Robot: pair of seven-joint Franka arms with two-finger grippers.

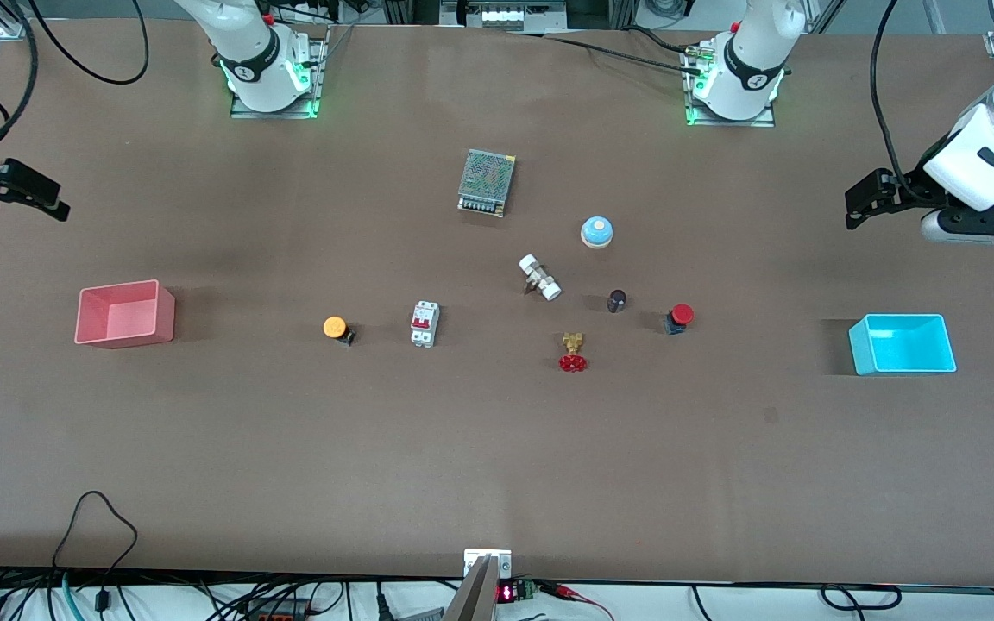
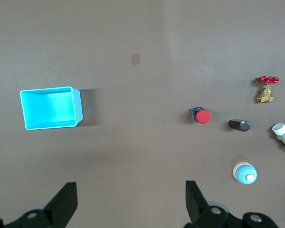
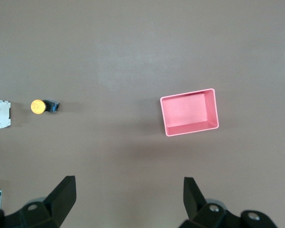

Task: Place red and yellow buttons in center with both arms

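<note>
The red button (image 1: 680,317) lies on the brown tabletop (image 1: 497,448) toward the left arm's end; it also shows in the left wrist view (image 2: 202,116). The yellow button (image 1: 336,329) lies toward the right arm's end and shows in the right wrist view (image 3: 38,106). My left gripper (image 1: 855,203) is open and empty, up in the air over the left arm's end of the table, apart from the red button; its jaws stand wide in the left wrist view (image 2: 131,190). My right gripper (image 1: 61,200) is open and empty over the right arm's end (image 3: 128,185).
A pink bin (image 1: 124,313) and a blue bin (image 1: 902,344) stand at the two ends. Between the buttons lie a white breaker (image 1: 424,324), a brass valve (image 1: 573,352), a dark cylinder (image 1: 617,300), a white fitting (image 1: 540,277), a blue bell (image 1: 597,232) and a mesh power supply (image 1: 487,182).
</note>
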